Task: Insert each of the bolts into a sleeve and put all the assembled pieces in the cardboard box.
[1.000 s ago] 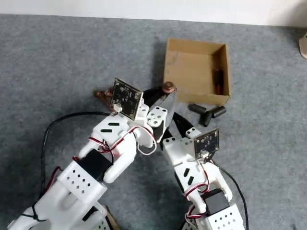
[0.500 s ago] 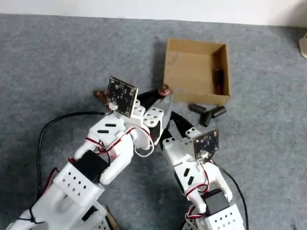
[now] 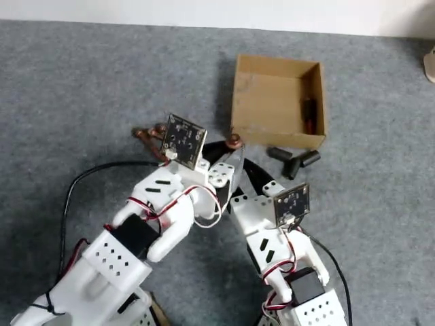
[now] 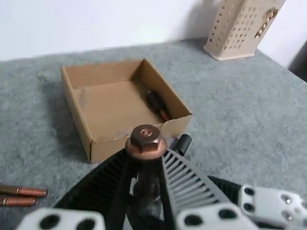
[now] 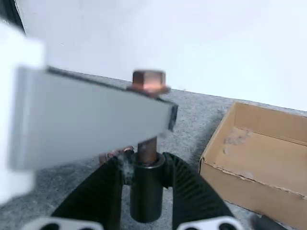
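My left gripper (image 4: 145, 160) is shut on a copper bolt (image 4: 145, 139), held upright with its hex head on top. The bolt (image 5: 148, 82) stands with its shaft going down into a black sleeve (image 5: 146, 189), and my right gripper (image 5: 146, 167) is shut on that sleeve. From above, the two grippers meet just off the near-left corner of the cardboard box (image 3: 253, 102), bolt head (image 3: 234, 141) uppermost. Inside the box lies one assembled piece (image 3: 309, 115). Loose black sleeves (image 3: 292, 160) lie in front of the box. Spare bolts (image 3: 146, 132) lie to the left.
A white perforated tower (image 4: 244, 24) stands on the grey carpet beyond the box. A black cable (image 3: 75, 190) loops beside the left arm. Open carpet stretches to the far left and far right.
The left arm has drawn back from the box corner and brought the bolt down toward the sleeve in the right gripper. The right arm has not moved.
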Tool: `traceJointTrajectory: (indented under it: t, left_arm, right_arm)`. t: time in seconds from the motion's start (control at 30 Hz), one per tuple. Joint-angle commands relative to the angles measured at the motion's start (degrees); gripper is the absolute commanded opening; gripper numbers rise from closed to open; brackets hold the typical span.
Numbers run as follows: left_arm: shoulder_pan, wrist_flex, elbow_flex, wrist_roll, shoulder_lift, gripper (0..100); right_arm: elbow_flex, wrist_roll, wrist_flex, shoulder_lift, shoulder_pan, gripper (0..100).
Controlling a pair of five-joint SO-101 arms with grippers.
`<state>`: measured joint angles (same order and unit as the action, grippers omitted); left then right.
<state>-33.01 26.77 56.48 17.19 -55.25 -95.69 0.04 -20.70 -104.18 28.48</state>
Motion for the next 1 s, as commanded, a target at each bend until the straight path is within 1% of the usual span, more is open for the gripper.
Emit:
traceJointTrajectory:
  t: [0.0, 0.2, 0.33, 0.4, 0.47, 0.57, 0.63, 0.7, 0.77, 0.8, 0.87, 0.97]
  left_arm:
    - [0.0, -0.3, 2.9, 0.4, -1.0, 1]
    - [-1.6, -0.4, 13.1, 0.4, -1.1, 1]
    - [-1.0, -5.8, 15.9, 0.2, -1.1, 1]
    - [-1.2, -6.9, 17.1, 0.3, -1.1, 4]
    - [-1.5, -7.0, 18.4, 0.3, -1.1, 13]
    - [-0.8, -7.2, 21.1, 0.4, -1.1, 35]
    - [-0.7, -7.1, 22.0, 0.4, -1.1, 48]
    - [-0.7, -7.1, 22.2, 0.4, -1.1, 57]
    - [0.1, -7.0, 22.2, 0.4, -1.1, 62]
    - [1.3, -7.0, 22.3, 0.4, -1.1, 62]
    - [4.8, -7.0, 22.3, 0.4, -1.1, 62]
    - [11.0, -7.0, 22.1, 0.4, -1.1, 63]
  right_arm:
    - [-6.5, 0.4, 2.0, -1.0, 0.1, 0.4]
    - [-6.5, 0.4, 2.0, -1.0, 0.0, 0.4]
    - [-6.5, 0.4, 1.9, -1.0, 0.0, 0.4]
    - [-6.5, 0.4, 1.9, -1.0, 0.0, 0.4]
    - [-6.5, 0.4, 1.9, -1.0, 0.0, 0.4]
    - [-6.4, 0.6, 1.9, -1.0, -0.1, 0.4]
    - [-6.3, 0.6, 1.8, -1.0, -0.2, 0.4]
    - [-6.3, 0.4, 1.8, -1.0, -2.1, 0.4]
    - [-6.3, 0.4, 1.7, -0.9, -4.8, 0.4]
    - [-6.3, 0.4, 1.7, -0.9, -6.2, 0.4]
    - [-6.3, 0.7, 1.7, -0.9, -8.2, 0.4]
    - [-6.1, 0.8, 1.7, -0.5, -9.3, 0.4]
